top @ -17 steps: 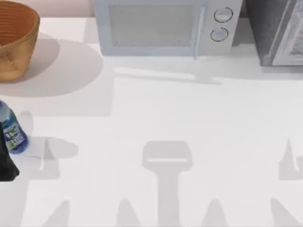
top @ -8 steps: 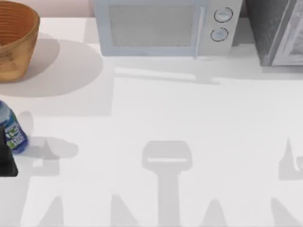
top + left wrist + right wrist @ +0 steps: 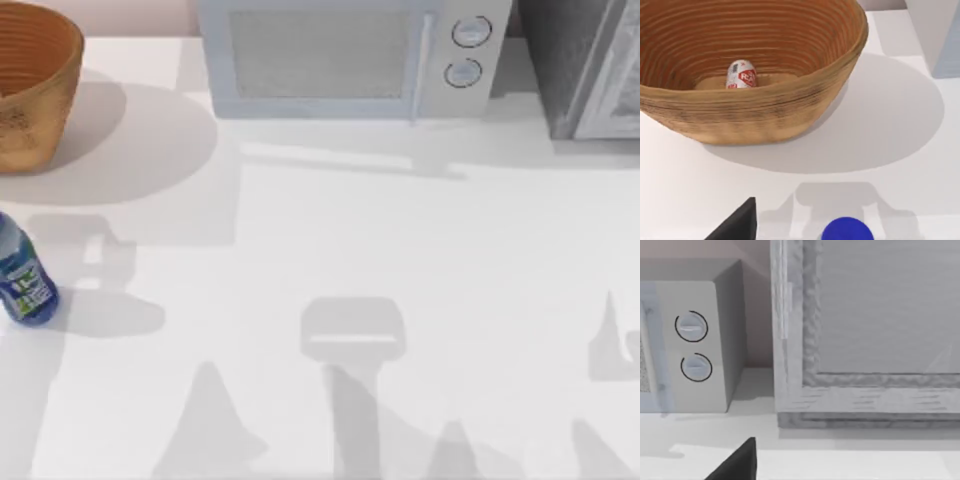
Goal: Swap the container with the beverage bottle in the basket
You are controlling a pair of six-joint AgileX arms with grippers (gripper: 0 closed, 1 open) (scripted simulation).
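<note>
Left wrist view — container in basket, beverage bottle on counter; left pincer state untellable. Likely next — reach in, lift container.

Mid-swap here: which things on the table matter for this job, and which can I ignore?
For the job:
- container, lying inside the basket
- basket, far left of the table
- beverage bottle, standing on the table near the left edge

Just there:
- microwave
- grey cabinet
</note>
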